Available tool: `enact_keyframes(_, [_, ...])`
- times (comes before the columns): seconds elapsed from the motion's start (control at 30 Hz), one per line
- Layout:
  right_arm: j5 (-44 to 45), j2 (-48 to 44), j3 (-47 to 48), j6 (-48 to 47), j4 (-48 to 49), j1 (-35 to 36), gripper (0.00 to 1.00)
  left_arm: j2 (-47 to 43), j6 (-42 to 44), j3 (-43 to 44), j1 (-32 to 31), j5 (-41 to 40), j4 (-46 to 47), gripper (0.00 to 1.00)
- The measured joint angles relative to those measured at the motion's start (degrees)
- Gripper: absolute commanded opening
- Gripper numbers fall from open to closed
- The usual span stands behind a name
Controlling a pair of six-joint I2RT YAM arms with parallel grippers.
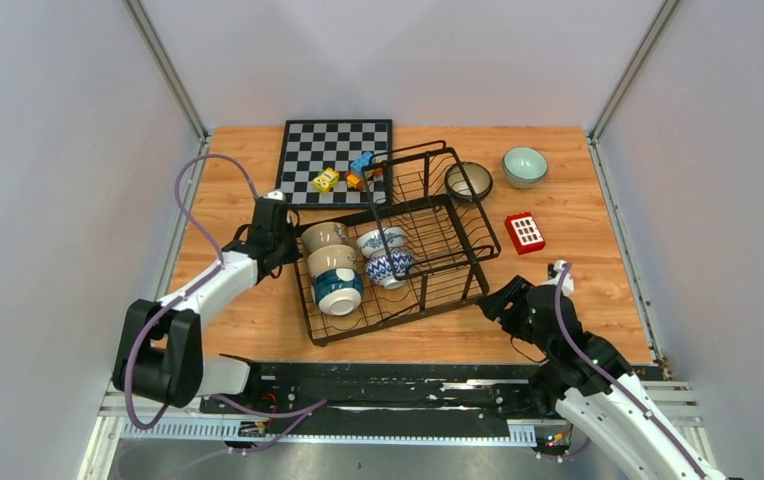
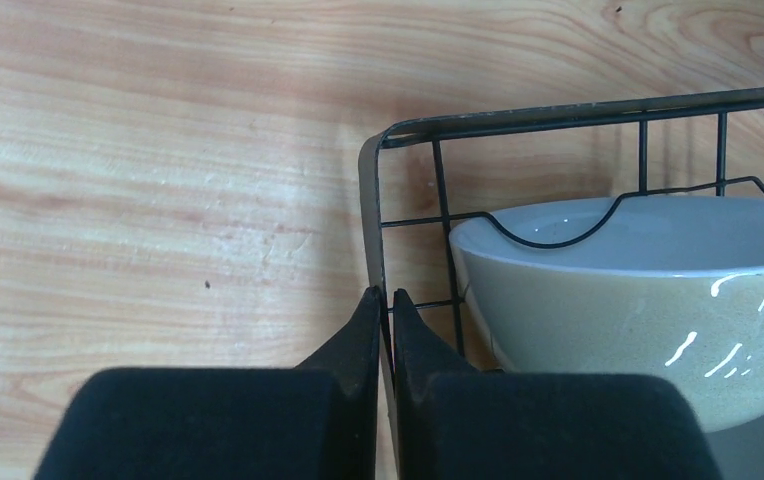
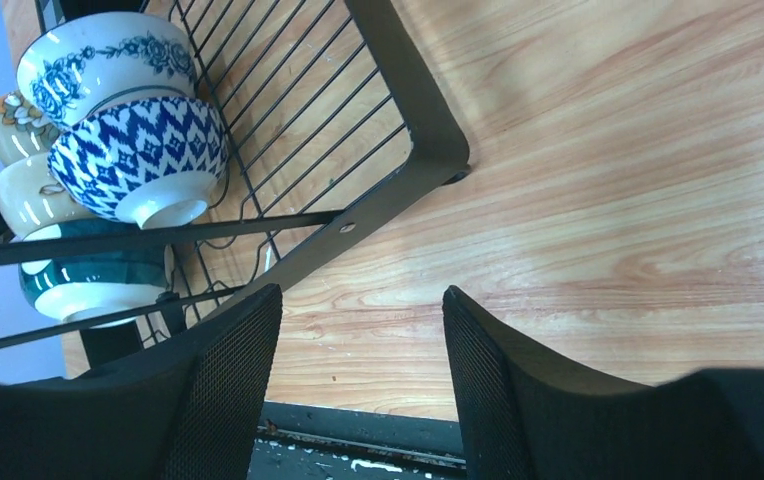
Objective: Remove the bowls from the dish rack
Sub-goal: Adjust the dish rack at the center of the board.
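The black wire dish rack (image 1: 404, 316) sits mid-table, turned at an angle. Inside it, at its left end, lie a beige bowl (image 1: 324, 236), a second beige one, a teal-banded bowl (image 1: 339, 292) and two blue-and-white bowls (image 1: 388, 266). My left gripper (image 1: 287, 247) is shut on the rack's left rim wire (image 2: 388, 300), just beside the beige bowl (image 2: 638, 310). My right gripper (image 1: 495, 300) stands open over bare wood off the rack's near right corner (image 3: 428, 130), holding nothing (image 3: 363, 295). A dark speckled bowl (image 1: 469, 181) and a mint green bowl (image 1: 524, 166) rest on the table beyond the rack.
A chessboard (image 1: 336, 150) with small coloured toy blocks (image 1: 326, 179) lies at the back, touching the rack's far side. A small red block (image 1: 525, 233) sits right of the rack. The table's near edge (image 3: 358, 425) is close under my right fingers.
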Motion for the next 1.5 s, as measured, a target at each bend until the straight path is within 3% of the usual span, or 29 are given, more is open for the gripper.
enact_keyframes(0.47, [6.0,7.6,6.3,-4.4,-0.2,-1.7,0.69,-14.6,-9.7,-11.0,-1.8,-3.5,-0.8,0.00])
enact_keyframes(0.7, [3.8,11.2,4.9,-1.8,1.2,-4.5,0.66,-21.3,-16.8,-15.0,-5.9,-6.6,-4.1,0.00])
enact_keyframes(0.97, [-1.6,17.9,1.9,0.8,5.8,-7.6,0.65,-23.1,-20.3,-15.4,-8.5,-6.9,-6.1,0.00])
enact_keyframes(1.07, [-2.5,20.8,1.8,0.9,6.1,-8.5,0.62,-23.3,-20.6,-15.4,-8.5,-6.9,-6.4,0.00])
enact_keyframes(1.27, [-5.4,26.2,1.8,0.5,9.0,-10.3,0.39,-24.0,-20.7,-15.2,-8.5,-6.4,-8.0,0.00])
enact_keyframes(1.5, [-8.6,31.3,2.6,-0.8,11.9,-12.8,0.22,-25.4,-20.7,-14.4,-8.5,-6.3,-10.7,0.00])
